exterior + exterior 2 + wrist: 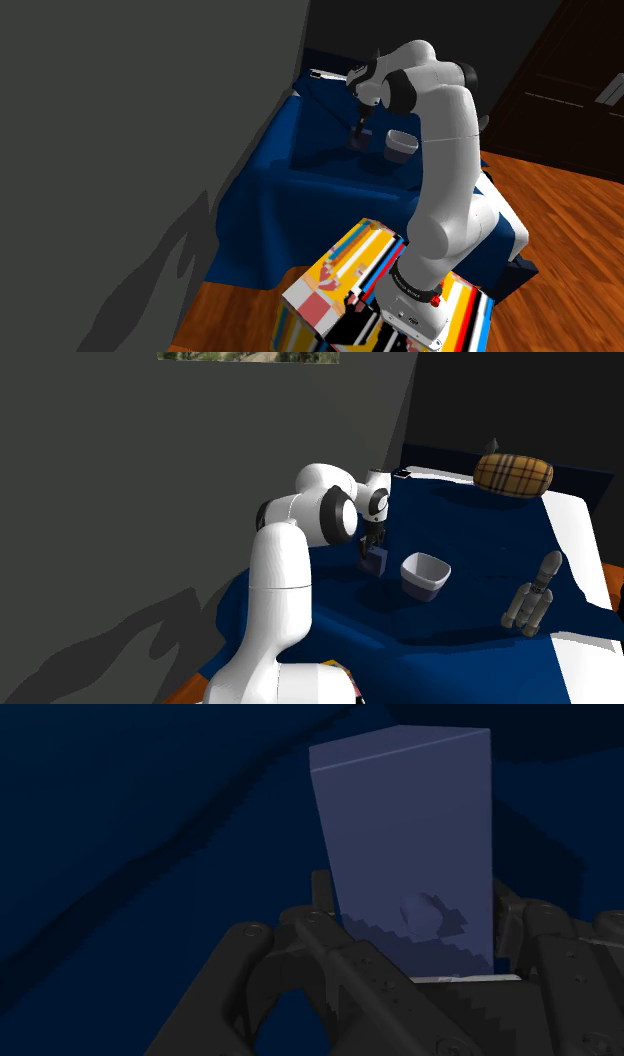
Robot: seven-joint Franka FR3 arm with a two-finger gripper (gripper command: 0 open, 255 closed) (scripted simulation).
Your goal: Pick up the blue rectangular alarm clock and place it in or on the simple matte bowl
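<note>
The blue rectangular alarm clock stands upright on the dark blue cloth, close against the hand. Both black fingers press its sides, so my gripper is shut on it. From the shoulder view the gripper points down at the clock, which still rests on the cloth. In the second exterior view the clock sits under the gripper. The pale matte bowl stands a short way off toward that view's right, upright and empty. In the shoulder view the bowl is just right of the gripper.
A dark blue cloth covers the work surface. A grey toy rocket is to the right of the bowl in the second exterior view, and a plaid cushion lies at the far edge. A grey wall rises close beside the surface. The colourful stand is in front.
</note>
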